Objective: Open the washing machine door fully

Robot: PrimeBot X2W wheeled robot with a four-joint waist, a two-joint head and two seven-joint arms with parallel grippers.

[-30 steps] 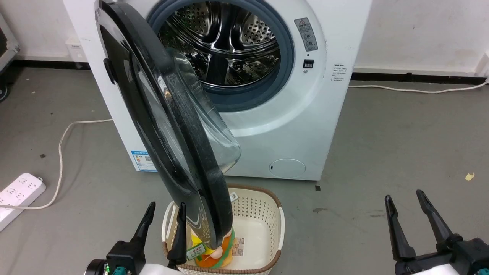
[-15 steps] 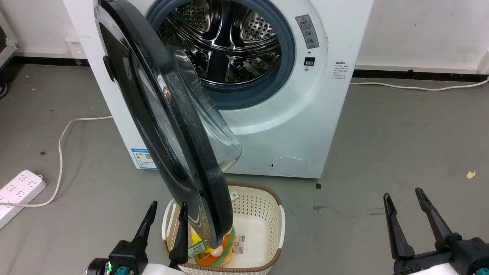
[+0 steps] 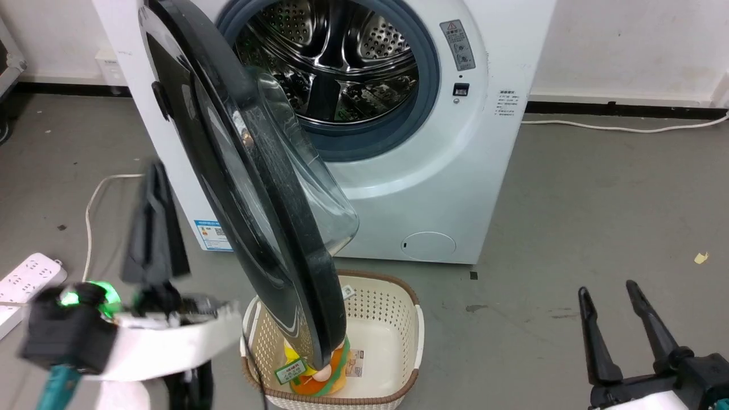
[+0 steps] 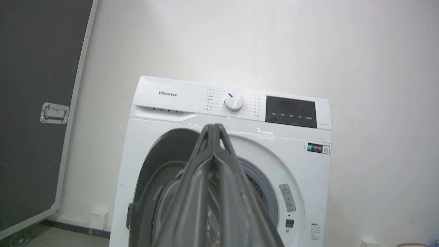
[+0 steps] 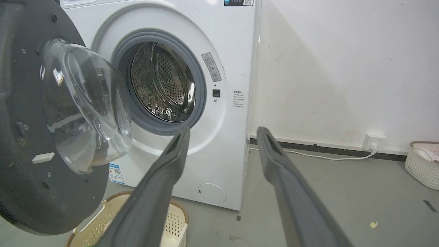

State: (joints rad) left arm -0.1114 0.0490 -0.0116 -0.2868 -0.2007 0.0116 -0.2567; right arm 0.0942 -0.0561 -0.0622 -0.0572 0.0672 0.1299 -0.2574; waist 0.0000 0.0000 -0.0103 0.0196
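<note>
1. While the washing machine door (image 3: 245, 188) stands about half swung out from the white cabinet (image 3: 455, 188), nearly edge-on to the head camera, its glass bowl (image 3: 319, 205) bulges toward the steel drum (image 3: 336, 62) and its lower rim hangs over a basket (image 3: 418, 330).
2. It looks rigid and fairly heavy, and it can only turn on its hinge side, so I judge a steady sideways push will serve better than a pull.
3. The glossy black face is likely slippery and the glass is no place to squeeze. The thick rim, the dull inner face (image 5: 20, 137) or the small handle tab (image 3: 161, 99) look like the better contact spots.
4. The left gripper (image 4: 214, 127) has its fingers pressed together on nothing. In the head view it shows blurred on the door's outer side, near it but apart.
5. The right gripper (image 3: 606, 289) has its fingers spread and empty, low and well apart from the door, looking toward the door's inner side.
6. The left arm stands on the side the door has to swing away from to close, so it does not block the sweep.
7. An orange and yellow item (image 3: 319, 381) lies in the basket under the rim. Whether the rim touches it cannot be told.
8. A power strip (image 3: 28, 279) and its cable (image 3: 94, 199) lie on the floor to the left.
</note>
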